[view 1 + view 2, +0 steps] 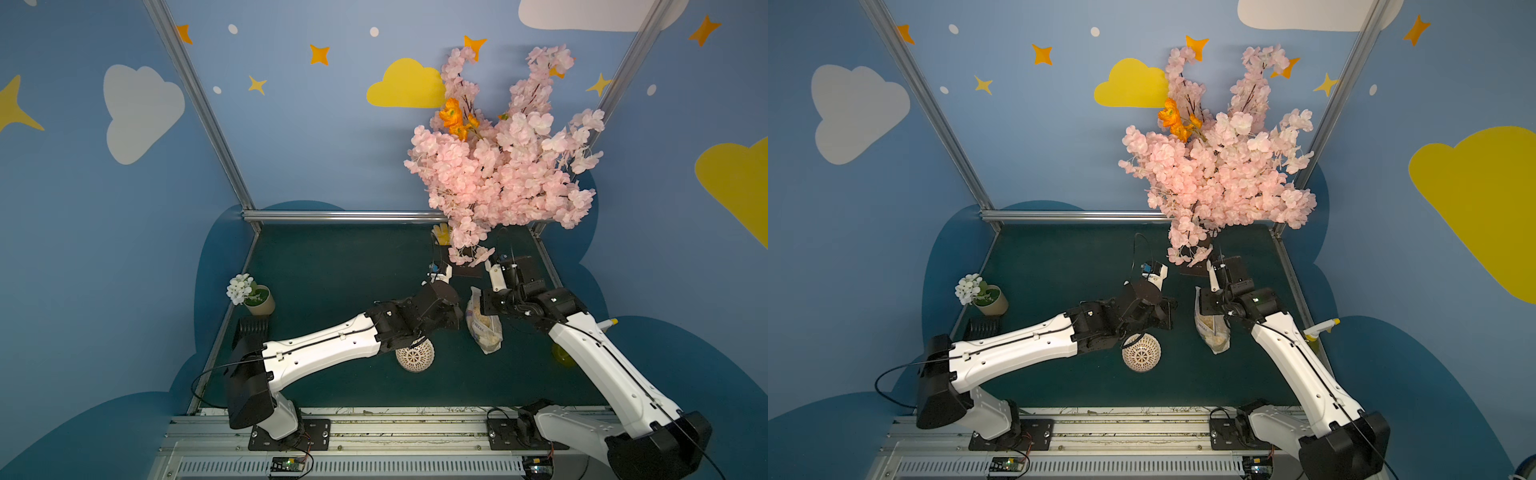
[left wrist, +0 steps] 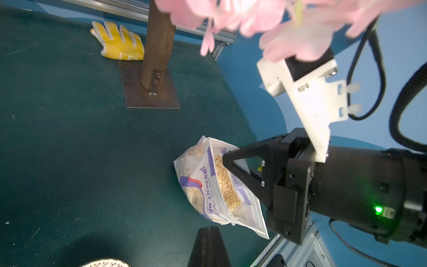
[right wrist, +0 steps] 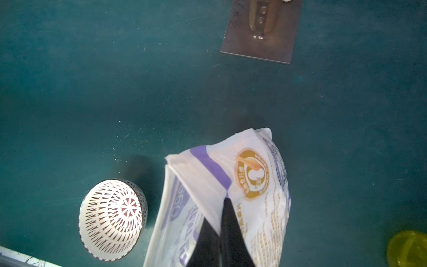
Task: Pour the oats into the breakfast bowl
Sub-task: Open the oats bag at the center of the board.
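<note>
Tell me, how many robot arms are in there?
2. The left arm reaches above the lattice bowl; the right arm has its gripper shut on the oats bag. None seems hidden.

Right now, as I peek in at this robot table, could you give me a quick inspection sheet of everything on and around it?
Surface: dark green mat with faint scuffs and specks.
Job's things: oats bag, flakes showing in its open mouth. The breakfast bowl sits apart from it on the mat, and which way it faces is unclear.
Clutter: yellow glove, pink blossom tree on a metal plate, white-flower pot, a yellow object.
Grippers: left gripper is shut with nothing seen in it. The right gripper is shut on the oats bag's edge.
Cables: black cable loops by the left arm's base.
Surroundings: blue walls with clouds and stars, aluminium frame.
</note>
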Controlling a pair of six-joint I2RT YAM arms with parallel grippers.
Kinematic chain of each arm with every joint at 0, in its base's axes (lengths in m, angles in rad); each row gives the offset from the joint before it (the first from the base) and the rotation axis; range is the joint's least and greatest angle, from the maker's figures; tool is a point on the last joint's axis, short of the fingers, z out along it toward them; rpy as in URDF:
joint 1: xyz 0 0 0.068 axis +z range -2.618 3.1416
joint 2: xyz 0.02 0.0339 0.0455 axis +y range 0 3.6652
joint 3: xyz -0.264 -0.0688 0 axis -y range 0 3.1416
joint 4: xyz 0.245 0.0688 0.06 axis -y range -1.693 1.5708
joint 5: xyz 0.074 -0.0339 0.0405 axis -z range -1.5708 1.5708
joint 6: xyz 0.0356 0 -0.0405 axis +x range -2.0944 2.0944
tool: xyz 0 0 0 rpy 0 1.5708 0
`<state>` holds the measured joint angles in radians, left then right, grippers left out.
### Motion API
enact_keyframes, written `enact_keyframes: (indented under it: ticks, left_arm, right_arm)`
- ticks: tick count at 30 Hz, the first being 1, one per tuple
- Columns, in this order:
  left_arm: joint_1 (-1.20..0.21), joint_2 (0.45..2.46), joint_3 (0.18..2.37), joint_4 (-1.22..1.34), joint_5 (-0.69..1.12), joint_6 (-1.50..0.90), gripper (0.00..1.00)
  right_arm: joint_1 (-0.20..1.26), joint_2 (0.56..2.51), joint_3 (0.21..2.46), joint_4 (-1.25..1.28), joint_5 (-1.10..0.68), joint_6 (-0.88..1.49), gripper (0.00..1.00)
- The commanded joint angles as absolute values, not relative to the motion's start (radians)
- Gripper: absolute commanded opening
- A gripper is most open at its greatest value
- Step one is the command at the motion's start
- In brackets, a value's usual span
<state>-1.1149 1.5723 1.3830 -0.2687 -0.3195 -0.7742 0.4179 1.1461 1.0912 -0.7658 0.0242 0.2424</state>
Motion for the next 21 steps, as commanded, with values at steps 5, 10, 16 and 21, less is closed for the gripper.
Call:
enact_keyframes:
  ticks: [5, 10, 16, 21]
  left_arm:
    - [-1.102, 1.558, 1.354, -0.195, -0.333, -0.809, 0.46]
    - [-1.099, 1.584, 1.357, -0.187, -0.317, -0.82, 0.58]
    - [-1.093, 1.616, 1.365, -0.185, -0.321, -0.818, 0.58]
    - [-1.078, 1.658, 1.384, -0.203, -0.322, -0.819, 0.58]
  right_arm:
    - [0.419, 1.118, 1.128, -0.57, -0.131, 0.219, 0.0]
    - [0.42, 1.11, 1.107, -0.538, -0.139, 0.227, 0.0]
    - [0.42, 1.141, 1.102, -0.525, -0.169, 0.233, 0.0]
    - [0.42, 1.166, 1.101, -0.513, -0.198, 0.235, 0.0]
